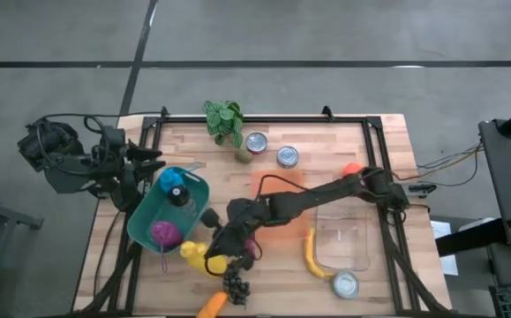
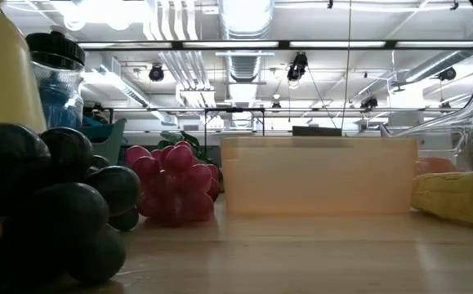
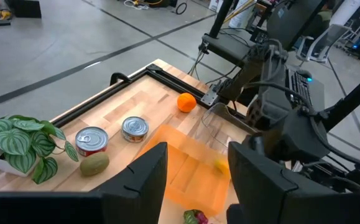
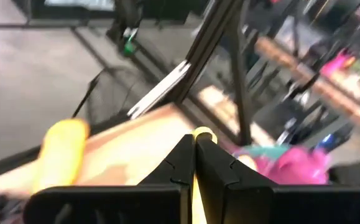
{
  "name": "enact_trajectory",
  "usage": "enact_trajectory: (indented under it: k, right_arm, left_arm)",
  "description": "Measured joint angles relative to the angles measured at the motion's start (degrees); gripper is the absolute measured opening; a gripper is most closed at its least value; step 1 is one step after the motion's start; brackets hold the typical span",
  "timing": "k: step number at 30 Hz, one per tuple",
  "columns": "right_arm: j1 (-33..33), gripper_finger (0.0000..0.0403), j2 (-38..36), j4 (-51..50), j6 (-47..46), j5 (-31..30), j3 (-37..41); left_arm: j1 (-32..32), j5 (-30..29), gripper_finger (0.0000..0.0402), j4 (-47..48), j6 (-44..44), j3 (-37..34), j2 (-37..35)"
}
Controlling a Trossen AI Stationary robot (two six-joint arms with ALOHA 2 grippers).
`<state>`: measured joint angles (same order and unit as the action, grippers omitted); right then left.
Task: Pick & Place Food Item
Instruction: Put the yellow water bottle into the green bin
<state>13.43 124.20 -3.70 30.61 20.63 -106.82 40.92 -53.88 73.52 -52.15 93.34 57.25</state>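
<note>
High view, looking straight down: the right arm reaches across the wooden table (image 1: 361, 141) toward its front-left part, and the right gripper (image 1: 222, 256) moves well above a yellow fruit (image 1: 193, 253), a cluster of dark grapes (image 1: 236, 284) and an orange carrot (image 1: 212, 306). The left gripper (image 1: 162, 166) waits at the table's left edge, just beside a teal bin (image 1: 145, 221).

Low view, level with the tabletop: dark grapes (image 2: 48, 204) fill the near corner, red grapes (image 2: 173, 181) lie behind, touching an orange container (image 2: 318, 175). No gripper shows.

Left wrist view: its two fingers (image 3: 143, 183) stand apart with nothing between them, looking over two cans (image 3: 92, 140) and a kiwi (image 3: 94, 163).

Right wrist view: the fingers (image 4: 212, 171) are pressed tight together, a rounded yellow thing showing behind their tips.

Judgement: nothing is in hand, the right pincer clenched on empty air. Next it stays over the yellow fruit and the grapes, carrying nothing.
</note>
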Motion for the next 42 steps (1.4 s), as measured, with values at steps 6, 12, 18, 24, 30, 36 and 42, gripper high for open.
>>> enact_trajectory:
  k: [6, 12, 18, 24, 30, 36, 42]
  right_arm:
    - [2.25, 0.0008, -7.66, -3.77, -2.40, -2.89, 9.36]
    - [4.48, 0.0008, -14.87, 0.32, -4.32, -8.27, 21.68]
    - [5.55, 0.0008, -17.66, 9.48, -5.10, -11.62, 26.85]
    - [5.40, 0.0008, -16.38, 8.54, -4.67, -11.75, 24.93]
    - [5.31, 0.0008, -12.60, 4.24, -4.40, -11.13, 18.60]
    - [5.30, 0.0008, -6.80, -4.13, -3.15, -9.21, 8.38]
    - [5.42, 0.0008, -3.83, -6.73, -1.88, -6.06, 3.64]
  left_arm:
    - [0.00, -0.01, 0.0173, 0.00, 0.00, 0.00, 0.00]
    - [0.01, 0.01, 0.0173, 0.02, 0.01, 0.00, 0.01]
    - [0.00, 0.00, 0.0173, 0.02, 0.00, 0.00, 0.01]
    - [0.01, -0.01, 0.0173, 0.01, -0.01, 0.00, -0.01]
    - [0.01, -0.01, 0.0172, 0.00, 0.01, 0.00, -0.01]
    - [0.01, 0.01, 0.0172, 0.01, -0.01, 0.00, 0.01]
    - [0.01, -0.01, 0.0172, 0.02, 0.00, 0.00, 0.01]
